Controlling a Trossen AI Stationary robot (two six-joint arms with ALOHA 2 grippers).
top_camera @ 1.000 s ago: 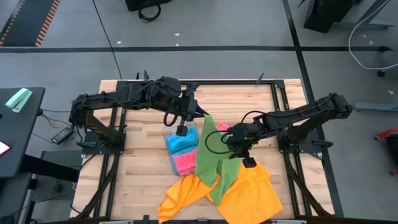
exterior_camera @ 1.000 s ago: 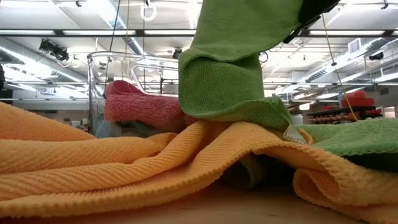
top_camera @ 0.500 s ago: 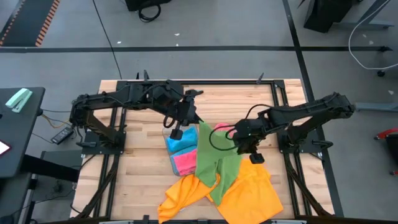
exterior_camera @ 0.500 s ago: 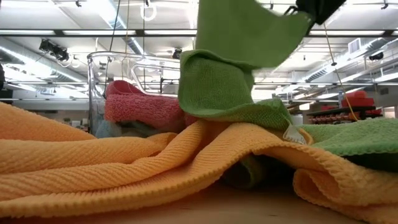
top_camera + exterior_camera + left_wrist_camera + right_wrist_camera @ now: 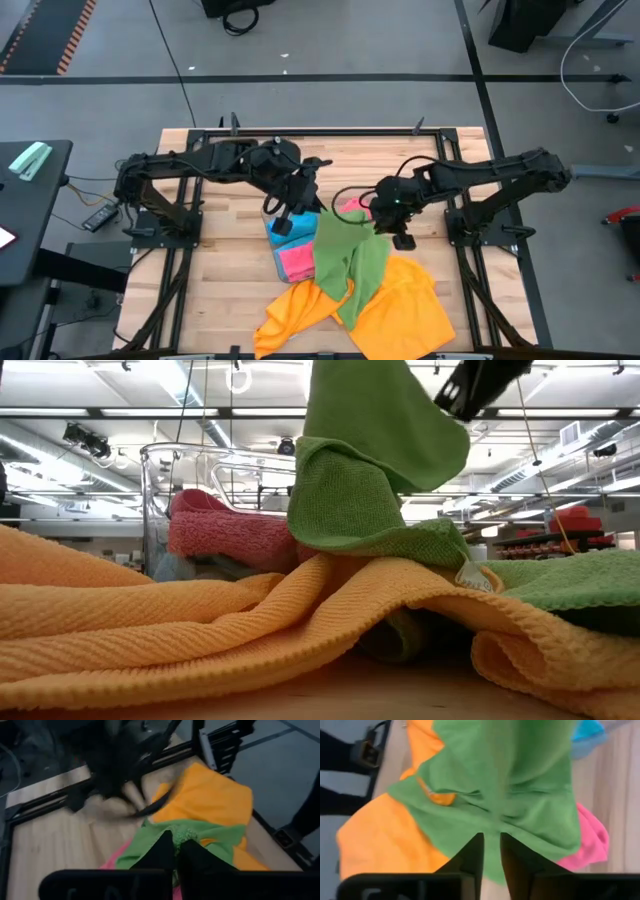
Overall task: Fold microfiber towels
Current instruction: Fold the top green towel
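Wood-slat table point(image 5: 230, 270): crumpled, ribbed green towel point(image 5: 350, 262).

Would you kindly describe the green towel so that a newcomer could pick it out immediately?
On the wooden table, look at the heap of bright cloths between the two arms. The green towel drapes over the orange towels, beside the pink towel. It is the only green cloth, lifted at its top edge.

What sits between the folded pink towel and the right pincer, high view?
High view: the raised green towel lies between the folded pink towel and the right pincer.
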